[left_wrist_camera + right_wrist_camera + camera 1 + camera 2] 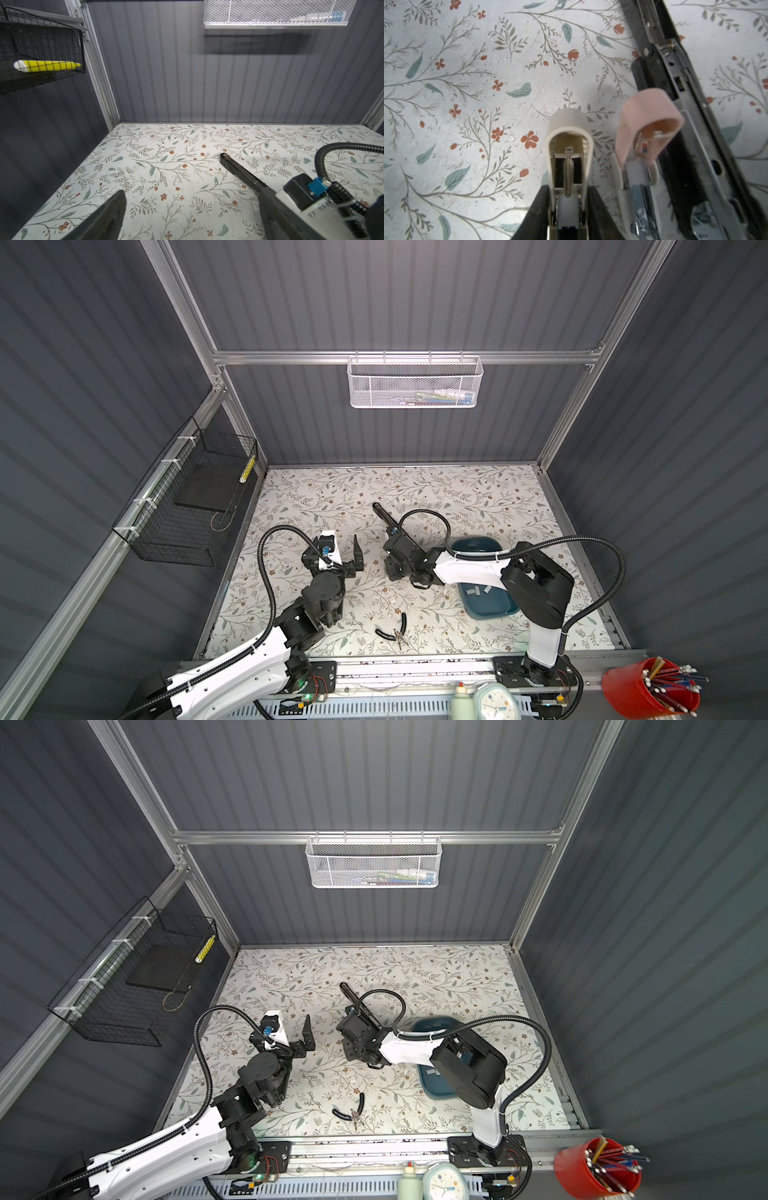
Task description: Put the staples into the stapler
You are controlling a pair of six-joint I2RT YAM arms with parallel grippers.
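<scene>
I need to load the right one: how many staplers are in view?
3. A cream stapler sits between the fingers of the right end effector, a pink stapler is beside it, and a long black stapler lies opened flat next to that. Others may be hidden.

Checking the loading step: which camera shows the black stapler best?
The right wrist view: the black stapler shows close up, its metal inner parts plain. Both top views show only its far end, the rest hidden by the right arm. The left wrist view shows that end from low down, small.
</scene>
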